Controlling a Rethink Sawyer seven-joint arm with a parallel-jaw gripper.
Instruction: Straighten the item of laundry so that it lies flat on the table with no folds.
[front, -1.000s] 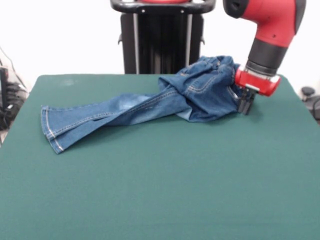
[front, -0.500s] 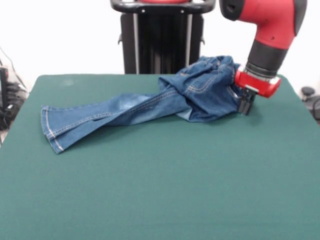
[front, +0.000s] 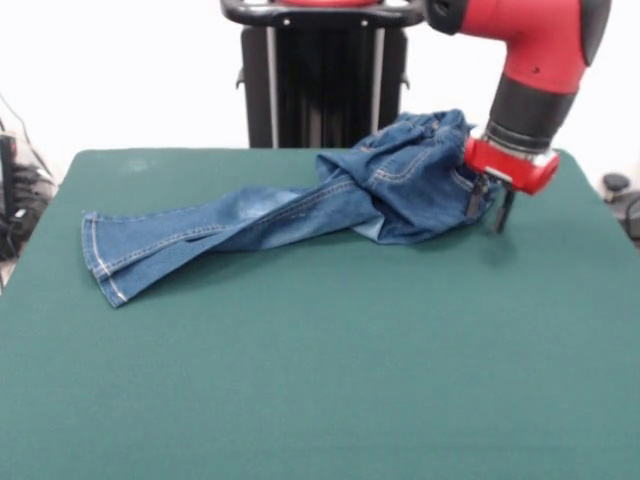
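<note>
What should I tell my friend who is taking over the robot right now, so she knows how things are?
Tool: open, low at the waistband end of the jeans, one finger seems to touch the denim, holding nothing.
Jeans: on the far half of the green table. The legs lie crossed, reaching to the picture's left, cuffs near that edge. The waist end is bunched and humped up beside the tool.
Done: nothing flat yet; the legs are stretched out but overlapping.
Left: probably grip the waist end, pull it out to lay it flat, then separate the two legs and smooth the folds.
</note>
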